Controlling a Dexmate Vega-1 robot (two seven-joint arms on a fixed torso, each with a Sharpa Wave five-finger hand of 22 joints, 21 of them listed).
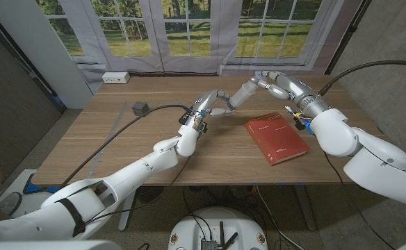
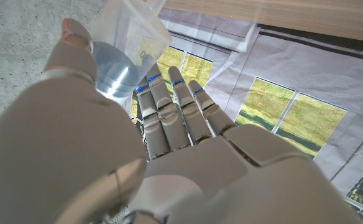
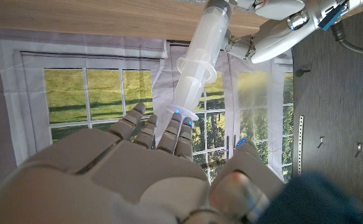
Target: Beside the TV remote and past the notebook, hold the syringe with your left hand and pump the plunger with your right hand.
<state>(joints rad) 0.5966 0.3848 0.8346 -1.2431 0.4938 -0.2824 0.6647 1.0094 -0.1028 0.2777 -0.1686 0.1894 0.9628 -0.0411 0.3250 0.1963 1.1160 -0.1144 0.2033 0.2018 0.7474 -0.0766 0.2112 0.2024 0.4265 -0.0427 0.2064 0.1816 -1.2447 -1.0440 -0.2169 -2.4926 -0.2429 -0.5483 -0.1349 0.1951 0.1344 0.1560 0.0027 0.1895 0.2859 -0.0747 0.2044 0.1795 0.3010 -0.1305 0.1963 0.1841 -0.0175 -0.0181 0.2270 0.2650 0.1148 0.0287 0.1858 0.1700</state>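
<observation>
Fingers (image 3: 180, 127) of the right hand (image 1: 260, 78) reached onto the flange at the plunger end of the large clear plastic syringe (image 1: 240, 95), thumb apart from them, so that hand had hold of the plunger. Fingers (image 2: 169, 112) of the left hand (image 1: 217, 104) lay straight and close together along the syringe's other end, with the thumb (image 2: 76, 37) pressed against its clear barrel; that hand held the barrel. Both hands met above the far middle of the wide wooden table (image 1: 119, 149), and the syringe hung tilted between them, off the boards.

Nearer than the right hand's fingers and a little to their right lay the red hardcover notebook (image 1: 277, 137), flat and closed. Well off to the left of the left hand's fingers sat a small grey box (image 1: 140, 107), and farther back beyond it, at the table's far edge, a white power strip (image 1: 115, 77).
</observation>
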